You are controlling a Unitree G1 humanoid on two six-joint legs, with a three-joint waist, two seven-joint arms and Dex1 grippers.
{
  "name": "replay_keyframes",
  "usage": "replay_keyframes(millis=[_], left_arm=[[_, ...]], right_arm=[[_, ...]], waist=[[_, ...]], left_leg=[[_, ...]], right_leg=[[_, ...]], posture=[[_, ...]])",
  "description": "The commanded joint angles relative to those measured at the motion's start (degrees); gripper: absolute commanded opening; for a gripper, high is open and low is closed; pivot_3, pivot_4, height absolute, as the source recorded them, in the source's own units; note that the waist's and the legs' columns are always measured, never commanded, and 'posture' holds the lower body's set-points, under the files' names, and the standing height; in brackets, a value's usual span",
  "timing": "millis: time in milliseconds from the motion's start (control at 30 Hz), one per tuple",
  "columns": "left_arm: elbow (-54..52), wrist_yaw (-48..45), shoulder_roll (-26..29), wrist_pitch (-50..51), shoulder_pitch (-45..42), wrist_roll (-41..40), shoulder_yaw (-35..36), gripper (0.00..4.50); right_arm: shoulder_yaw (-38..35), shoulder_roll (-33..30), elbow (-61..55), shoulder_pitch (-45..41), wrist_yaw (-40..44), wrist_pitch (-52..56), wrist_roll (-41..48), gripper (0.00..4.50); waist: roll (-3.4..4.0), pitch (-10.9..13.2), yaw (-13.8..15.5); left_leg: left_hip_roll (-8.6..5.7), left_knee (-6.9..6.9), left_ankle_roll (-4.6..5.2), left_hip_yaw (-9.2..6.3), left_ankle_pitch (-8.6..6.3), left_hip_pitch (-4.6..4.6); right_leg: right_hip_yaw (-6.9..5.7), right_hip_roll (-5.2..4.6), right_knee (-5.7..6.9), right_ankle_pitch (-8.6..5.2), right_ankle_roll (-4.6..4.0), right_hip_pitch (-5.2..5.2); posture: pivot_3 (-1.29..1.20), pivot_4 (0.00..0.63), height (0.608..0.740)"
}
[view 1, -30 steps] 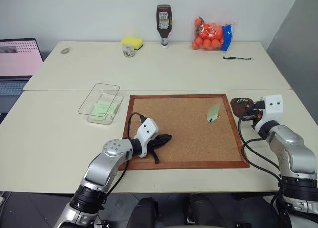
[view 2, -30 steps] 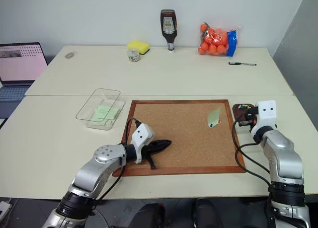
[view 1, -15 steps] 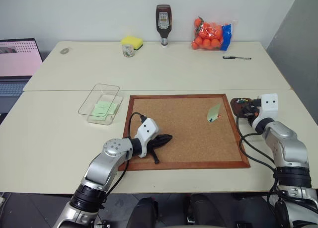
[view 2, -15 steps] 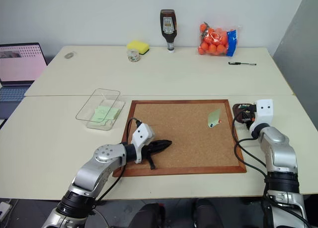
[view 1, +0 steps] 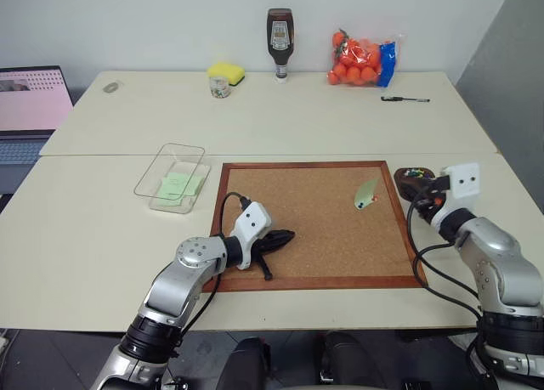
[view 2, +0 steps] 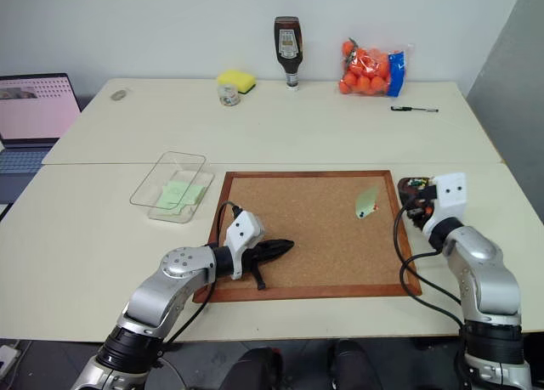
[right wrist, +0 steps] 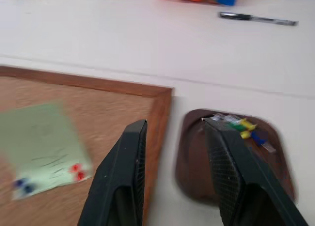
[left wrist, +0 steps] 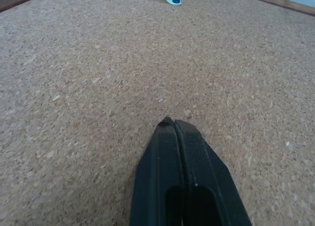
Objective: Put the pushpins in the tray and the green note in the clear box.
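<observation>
Black fingers of the right gripper point(right wrist: 179, 184) stand partly apart with nothing between them, hovering over the right edge of the corkboard point(view 1: 314, 224) and the near side of the tray point(right wrist: 273, 152). That dark brown tray sits just off the corkboard's right frame and holds several pushpins point(right wrist: 241, 127), yellow, green and blue among them. The green note point(view 1: 365, 192) lies on the corkboard near its right edge, with a red pin and a blue pin at its lower corner. The left gripper point(left wrist: 177, 125) rests near the corkboard's front left corner, fingers pressed together and empty, tips on the cork. The clear box point(view 1: 172, 177) sits just beyond the corkboard's left frame, with a pale green slip inside. Marks on the note are too blurred to read.
</observation>
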Motion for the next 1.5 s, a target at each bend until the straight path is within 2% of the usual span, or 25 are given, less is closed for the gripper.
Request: replay_keyframes(millis=[33,133,300,967,1033,1267,1300,1500], left_arm=[[-0.94,-0.27,0.2,-0.4,-0.36,0.07,-0.17,0.0],[-0.63,-0.48,0.38,-0.55,-0.65,0.12,-0.08,0.0],[-0.59,-0.42,0.36,-0.66,-0.71,0.24,-0.11,0.0],[-1.0,-0.22,0.68,-0.7,-0.14,0.23,0.06,0.0],[-0.93,-0.17,0.65,-0.71,-0.21,0.26,0.05,0.0],[-1.41,-0.05,0.75,-0.41,0.11,0.12,0.18,0.0],[-1.4,-0.03,0.75,-0.39,0.11,0.13,0.19,0.0],[-1.68,0.18,0.77,-0.36,0.3,0.17,0.23,0.0]], right_arm=[[4.09,0.18,-4.2,0.93,0.54,0.07,-1.03,1.85],[9.1,-0.75,-3.74,1.2,2.51,-1.26,-3.49,1.85],[10.91,-0.64,-0.53,-0.55,2.35,-3.31,-5.62,1.85],[10.33,1.39,6.93,-4.04,1.11,-7.14,-7.34,1.85],[10.43,1.58,7.59,-4.5,1.12,-7.41,-7.52,1.67],[10.06,1.99,8.37,-4.87,1.11,-7.72,-7.92,0.35],[9.97,1.96,8.3,-4.81,1.16,-7.73,-7.92,0.03],[9.31,1.67,7.01,-4.08,1.66,-7.38,-7.33,0.01]], waist=[[0.0,0.0,-0.14],[0.0,0.0,-0.12],[0.0,0.0,-0.02],[0.0,0.0,-0.04],[0.0,0.0,-0.04],[0.0,0.0,-0.04],[0.0,0.0,-0.04],[0.0,0.0,-0.04]], left_leg=[[0.0,0.0,0.0,0.02,0.0,0.03],[0.0,0.0,0.0,0.03,0.0,0.05],[0.0,0.0,0.0,0.04,0.0,0.03],[0.0,0.0,0.0,0.08,0.0,0.06],[0.0,0.0,0.01,0.08,0.0,0.06],[0.0,0.0,0.01,0.08,0.0,0.06],[0.0,0.0,0.01,0.08,0.0,0.06],[0.0,0.0,0.01,0.08,0.0,0.06]], right_leg=[[0.03,0.0,0.01,0.01,0.02,0.0],[0.04,0.02,0.01,0.04,0.06,0.0],[0.05,0.04,-0.02,0.04,0.07,0.0],[0.11,0.05,-0.01,0.05,0.08,0.0],[0.11,0.05,-0.01,0.05,0.08,0.0],[0.12,0.05,-0.01,0.05,0.08,0.0],[0.12,0.05,-0.01,0.05,0.08,0.0],[0.12,0.05,-0.01,0.05,0.08,0.0]], posture=[[0.0,0.15,0.74],[0.0,0.15,0.74],[0.0,0.15,0.74],[0.0,0.15,0.74],[0.0,0.15,0.74],[0.0,0.15,0.74],[0.0,0.15,0.74],[0.0,0.15,0.74]])
